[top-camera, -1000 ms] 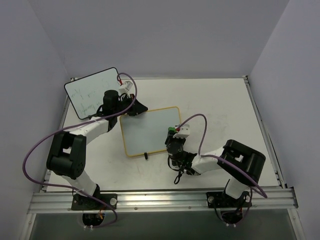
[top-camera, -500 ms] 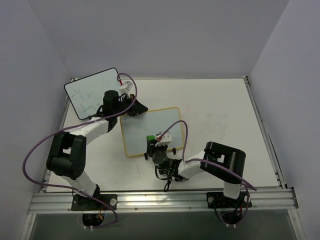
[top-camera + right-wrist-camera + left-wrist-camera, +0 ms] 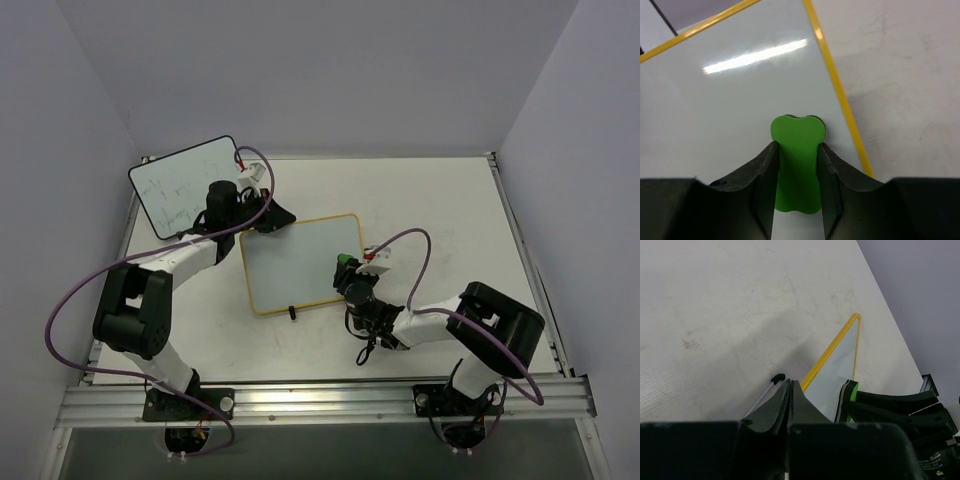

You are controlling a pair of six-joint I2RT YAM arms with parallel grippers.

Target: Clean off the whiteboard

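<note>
Whiteboard, yellow-framed, lies flat at the centre of the table.
You'll see its surface blank and glossy. Its 11 o'clock corner is hidden under the left gripper, whose fingers are pressed together. At its 3 o'clock edge the right gripper pinches a green eraser against the board. One black clip foot shows at 6 o'clock.

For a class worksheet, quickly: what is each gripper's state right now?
Left gripper: closed at a corner of the whiteboard; grip unclear.
Right gripper: closed on the green eraser.
</note>
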